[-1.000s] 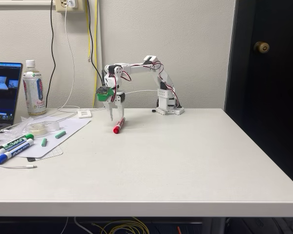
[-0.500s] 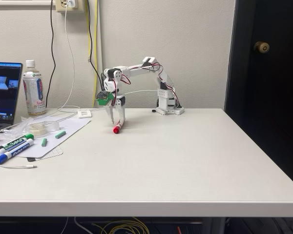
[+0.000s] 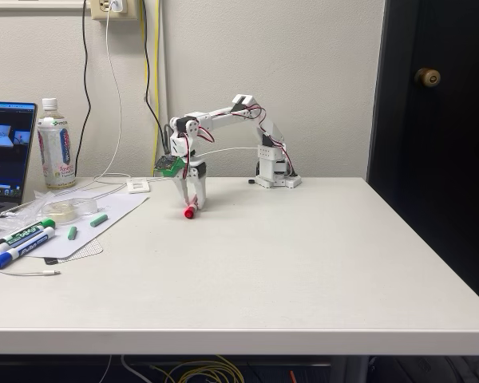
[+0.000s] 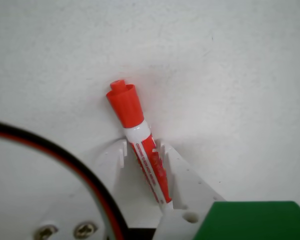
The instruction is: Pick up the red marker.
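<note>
Well to the left of the arm's base on the table [image 3: 303,255], the jaws [image 4: 143,149] straddle the red marker [image 4: 140,145] mid-barrel, nearly closed on it; cap left free, seemingly for balance.

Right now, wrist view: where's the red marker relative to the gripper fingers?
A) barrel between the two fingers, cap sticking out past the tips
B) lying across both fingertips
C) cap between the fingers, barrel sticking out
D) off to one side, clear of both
A: in the wrist view the red marker has its labelled barrel between the gripper fingers, red cap beyond the tips.
</note>
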Motion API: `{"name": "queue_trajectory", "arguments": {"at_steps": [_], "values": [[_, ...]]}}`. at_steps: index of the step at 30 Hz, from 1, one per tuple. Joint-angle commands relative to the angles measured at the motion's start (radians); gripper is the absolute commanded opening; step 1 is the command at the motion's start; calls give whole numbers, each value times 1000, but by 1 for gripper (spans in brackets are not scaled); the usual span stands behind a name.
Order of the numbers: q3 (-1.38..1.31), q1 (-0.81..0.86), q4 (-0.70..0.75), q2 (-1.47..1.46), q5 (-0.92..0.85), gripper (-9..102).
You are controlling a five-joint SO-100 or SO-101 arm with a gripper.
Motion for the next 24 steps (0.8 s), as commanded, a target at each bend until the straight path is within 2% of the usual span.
{"name": "queue_trajectory", "arguments": {"at_steps": [1, 12, 24], "values": [[-41, -9, 21, 23, 54, 12], [-41, -40, 92, 41, 155, 6], [-25, -126, 207, 140, 371, 1]]}}
